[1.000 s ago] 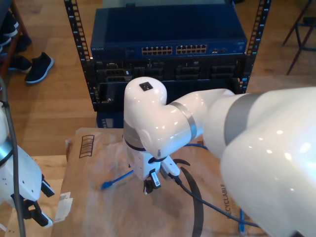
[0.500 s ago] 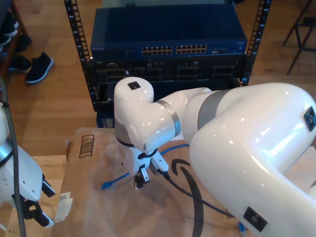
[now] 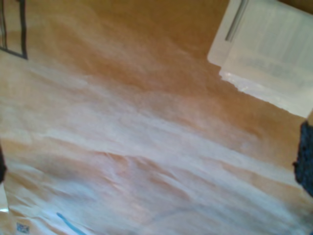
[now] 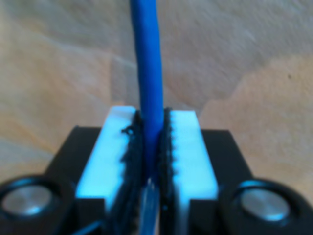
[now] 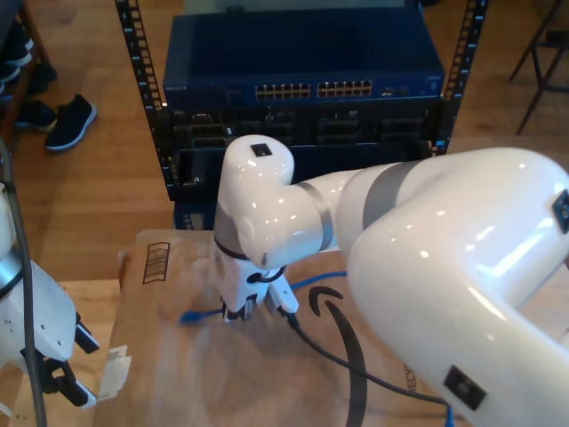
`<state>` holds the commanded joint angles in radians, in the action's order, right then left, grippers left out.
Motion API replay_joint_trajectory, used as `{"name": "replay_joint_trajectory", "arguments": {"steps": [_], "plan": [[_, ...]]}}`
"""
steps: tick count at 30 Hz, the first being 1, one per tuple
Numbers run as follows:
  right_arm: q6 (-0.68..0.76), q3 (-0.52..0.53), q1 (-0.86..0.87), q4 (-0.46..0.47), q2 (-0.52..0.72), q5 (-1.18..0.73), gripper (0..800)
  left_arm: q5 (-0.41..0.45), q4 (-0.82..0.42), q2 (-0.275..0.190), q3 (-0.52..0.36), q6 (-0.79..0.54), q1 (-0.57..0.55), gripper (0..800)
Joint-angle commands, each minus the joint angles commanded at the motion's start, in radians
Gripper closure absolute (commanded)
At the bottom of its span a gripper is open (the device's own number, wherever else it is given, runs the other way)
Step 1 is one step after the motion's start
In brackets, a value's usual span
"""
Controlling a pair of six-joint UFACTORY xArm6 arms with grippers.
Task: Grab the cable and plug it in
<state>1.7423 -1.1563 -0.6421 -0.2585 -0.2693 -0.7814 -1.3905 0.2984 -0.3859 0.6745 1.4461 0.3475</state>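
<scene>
Jaws of my second gripper are closed on the cable; toothed white pads pinch it from both sides in the second wrist view, blue line running straight out from between them toward the top of the frame over brown paper; in the exterior view that gripper sits low centre of the frame on the paper-covered bench, cable poking out toward the exterior view's left, ending in a small plug lying on the paper, another stretch trailing to the exterior view's right behind the arm; rack switch with port rows stands beyond, upper centre. Judgement: cable looks light, thin, floppy, smooth jacket, likely to droop and swing beyond the pinch; plug small, clip probably fragile; best hold is on the jacket just behind the plug so the end stays stiff enough to aim. My first gripper's jaws: wide open and empty; first wrist view shows blurred paper and a white label upper right.
</scene>
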Motion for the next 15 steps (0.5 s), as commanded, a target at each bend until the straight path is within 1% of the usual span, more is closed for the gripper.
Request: {"name": "replay_joint_trajectory", "arguments": {"steps": [2,4,8,10,11,13,15], "plan": [[0.049,0.071,0.072,-0.006,0.103,-0.038,799,-0.006,0.058,0.002,0.034,-0.006,-0.005,2],[0.054,0.140,0.133,-0.023,0.199,-0.083,799,-0.014,0.135,0.006,0.077,-0.009,-0.041,2],[0.049,0.279,0.270,-0.127,0.402,-0.146,799,-0.046,0.233,0.021,0.146,-0.009,-0.130,3],[0.046,0.324,0.319,-0.192,0.486,-0.210,799,-0.068,0.282,0.035,0.186,-0.008,-0.183,3],[0.044,0.333,0.333,-0.218,0.522,-0.244,799,-0.083,0.311,0.051,0.216,-0.006,-0.201,3],[0.029,0.338,0.351,-0.252,0.577,-0.308,799,-0.117,0.391,0.109,0.282,-0.005,-0.203,5],[0.026,0.336,0.354,-0.311,0.621,-0.354,799,-0.160,0.477,0.140,0.333,-0.008,-0.201,6]]}}
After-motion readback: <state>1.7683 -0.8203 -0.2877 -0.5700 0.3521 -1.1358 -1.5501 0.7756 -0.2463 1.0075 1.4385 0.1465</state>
